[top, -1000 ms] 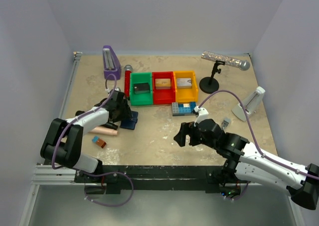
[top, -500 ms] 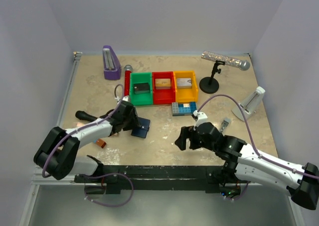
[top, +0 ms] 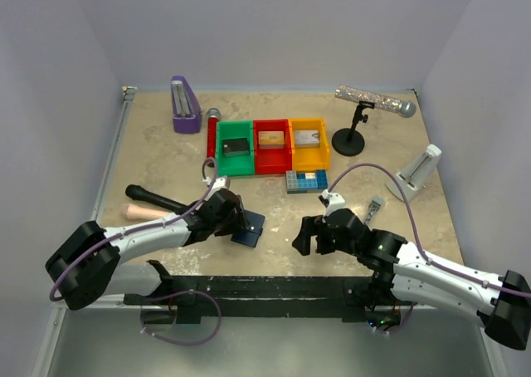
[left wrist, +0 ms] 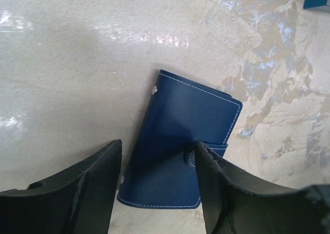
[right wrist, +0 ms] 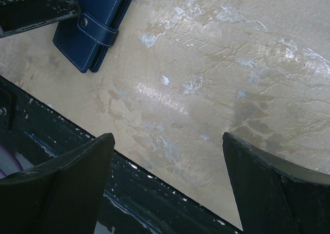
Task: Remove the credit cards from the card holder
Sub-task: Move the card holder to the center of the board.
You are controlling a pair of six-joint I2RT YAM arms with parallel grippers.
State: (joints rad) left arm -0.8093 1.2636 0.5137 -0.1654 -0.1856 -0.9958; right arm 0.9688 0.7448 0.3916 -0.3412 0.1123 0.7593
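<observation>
Navy card holder (left wrist: 180, 136) lies shut, tab snapped, flat on the bench (right wrist: 232, 64) near its front edge. The left hand (left wrist: 157, 146) stands spread open astride its near end; the right hand (right wrist: 166, 138) hovers nearby, wide open, empty.

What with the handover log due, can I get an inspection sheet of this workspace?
Surface: beige marbled tabletop, glossy.
Job's things: navy-blue stitched folding card holder lies flat, snap tab fastened; contents hidden.
Clutter: green, red and yellow plastic bins; blue studded brick plate; purple metronome-shaped box; glittery microphone on black stand.
Grippers: left gripper open, over the card holder; right gripper open above bare tabletop.
Cables: lilac cable loops along each arm; nothing seen snagged.
Surroundings: pale grey walls on three sides; black rail at near edge.
</observation>
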